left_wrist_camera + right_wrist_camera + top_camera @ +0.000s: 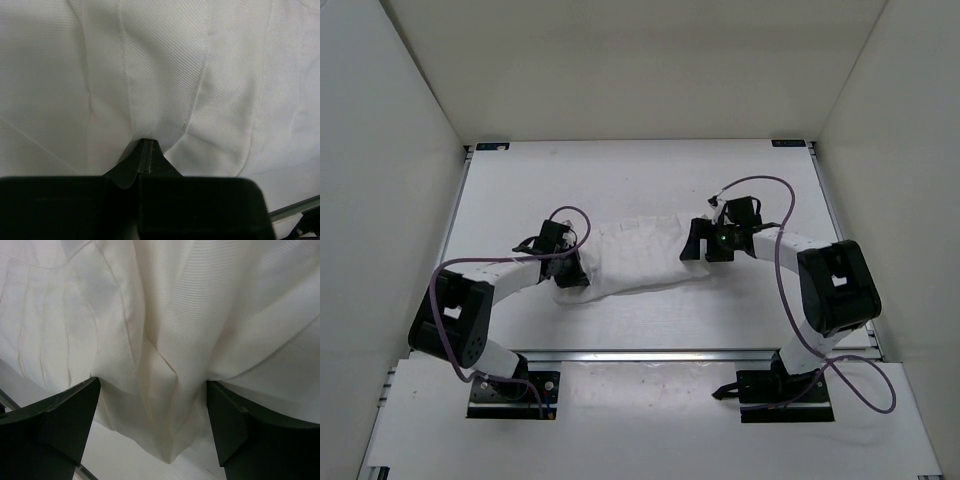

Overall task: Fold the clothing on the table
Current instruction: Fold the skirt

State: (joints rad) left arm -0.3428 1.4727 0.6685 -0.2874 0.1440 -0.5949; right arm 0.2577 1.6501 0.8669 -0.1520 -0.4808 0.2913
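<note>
The left gripper [145,151] is clamped shut on an edge of the clothing [638,258], and the fabric puckers at its tips. The right gripper [152,395] stands wide, its jaws either side of a rumpled corner without pinching it. The clothing lies between them in the middle of the surface [650,180] as a wrinkled, narrow band. It looks gathered rather than neatly folded, so most of the folding seems left to do.
</note>
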